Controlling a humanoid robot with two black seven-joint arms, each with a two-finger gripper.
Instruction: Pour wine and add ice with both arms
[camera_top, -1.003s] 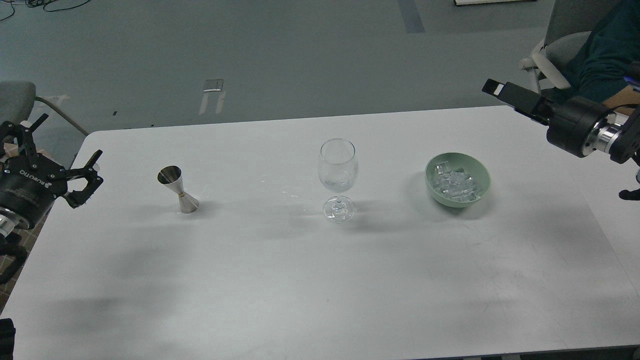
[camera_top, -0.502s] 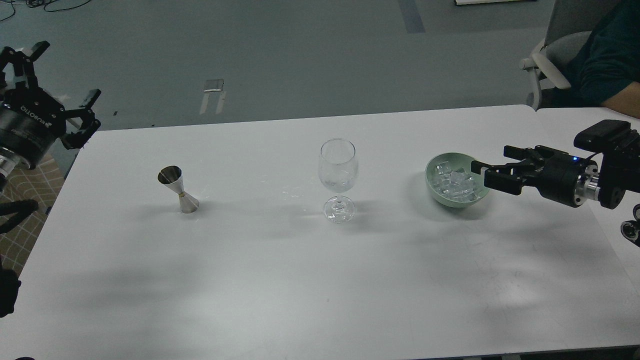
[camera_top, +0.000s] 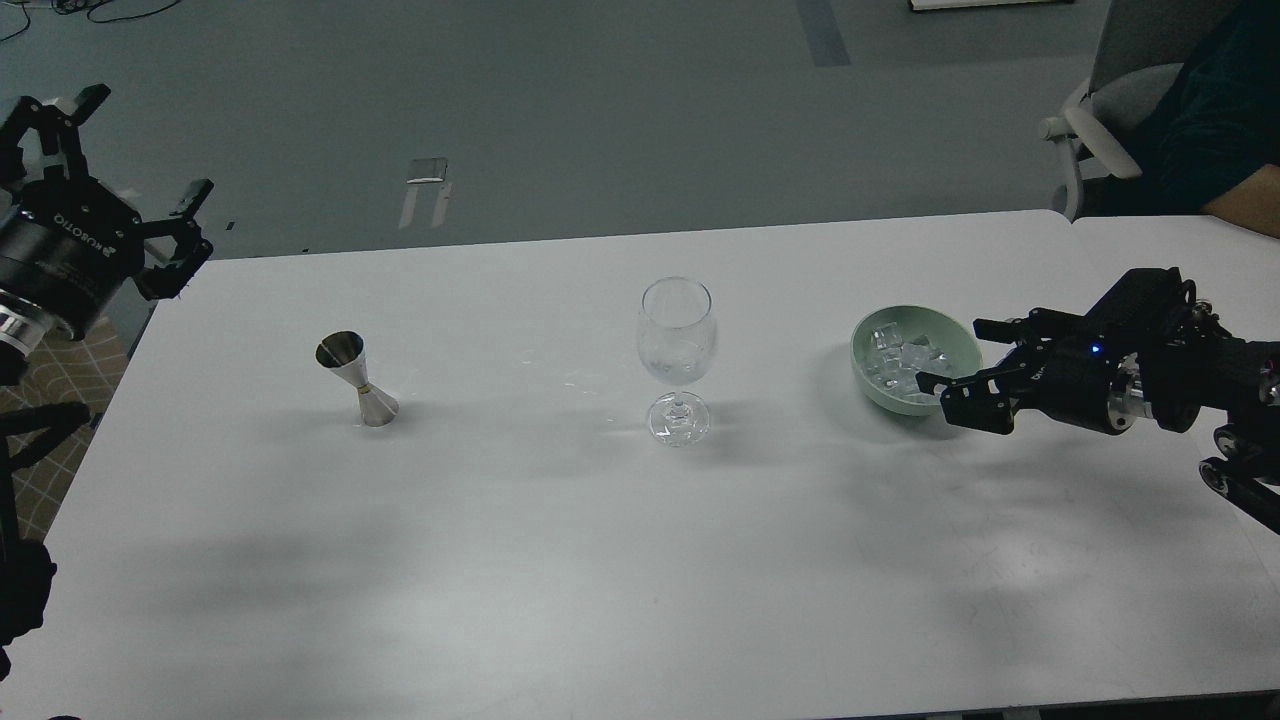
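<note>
An empty clear wine glass (camera_top: 677, 345) stands upright in the middle of the white table (camera_top: 560, 560). A steel jigger (camera_top: 356, 380) stands upright to its left. A pale green bowl (camera_top: 880, 390) to the right holds several clear ice cubes (camera_top: 898, 358). My right gripper (camera_top: 958, 358) is open, level with the bowl's right rim, one finger above the rim and one beside the bowl's front right side, holding nothing. My left gripper (camera_top: 125, 160) is open and empty, raised off the table's far left corner, well away from the jigger.
A seated person in a dark top (camera_top: 1205, 110) and a grey chair (camera_top: 1110, 90) are beyond the table's far right corner. A seam at the far right marks a second table (camera_top: 1150, 240). Grey floor lies behind.
My right gripper dropped from high at the far right to the bowl, then shifted lower and slightly left at its right rim. My left gripper rose to above the far left corner.
</note>
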